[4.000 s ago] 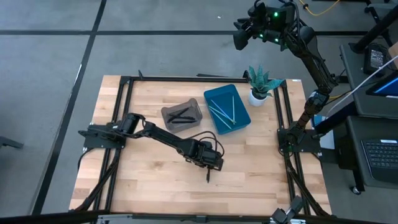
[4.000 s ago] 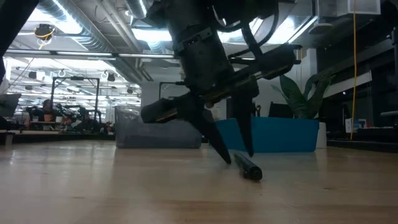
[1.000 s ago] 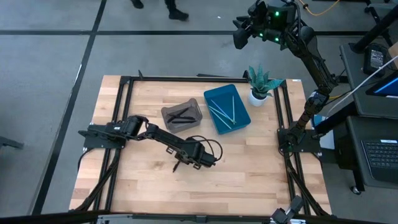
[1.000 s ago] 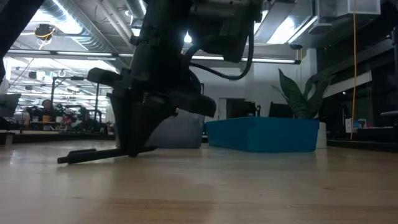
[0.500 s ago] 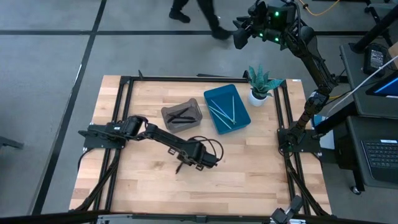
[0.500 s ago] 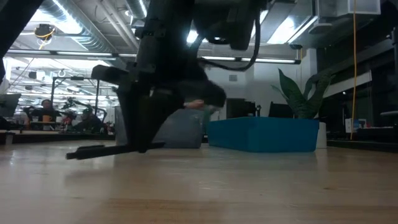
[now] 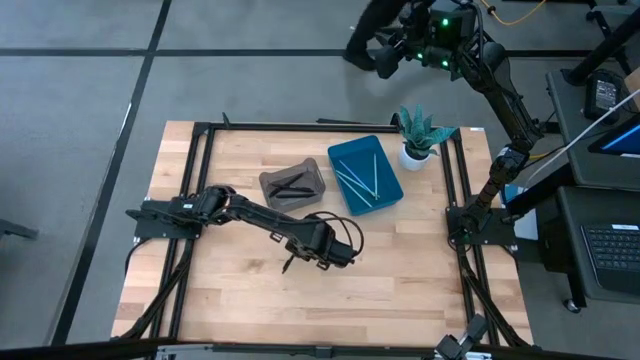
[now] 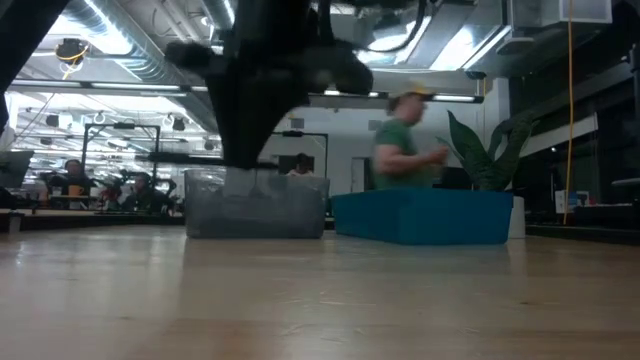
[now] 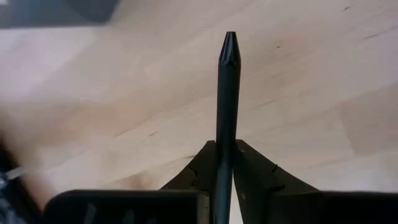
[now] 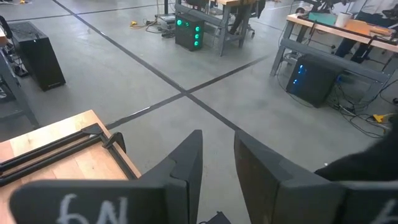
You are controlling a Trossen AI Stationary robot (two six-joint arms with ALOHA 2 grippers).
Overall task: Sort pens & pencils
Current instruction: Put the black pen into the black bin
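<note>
Fingers [image 9: 249,171] of the left gripper [image 7: 293,260] are pressed together on a black pen [image 9: 227,106], which sticks out straight between them, its cone tip above the pale wooden table [image 7: 240,300]. This gripper hangs over the table's middle, just in front of the grey bin [image 7: 293,185]. Beside that bin sits a blue bin [image 7: 366,175] with thin light blue sticks [image 7: 355,176]. Far off, the right gripper [image 10: 214,158] is raised beyond the table's far edge, fingers apart, over a grey concrete floor [image 10: 205,74]. A person [image 8: 405,140] stands behind.
</note>
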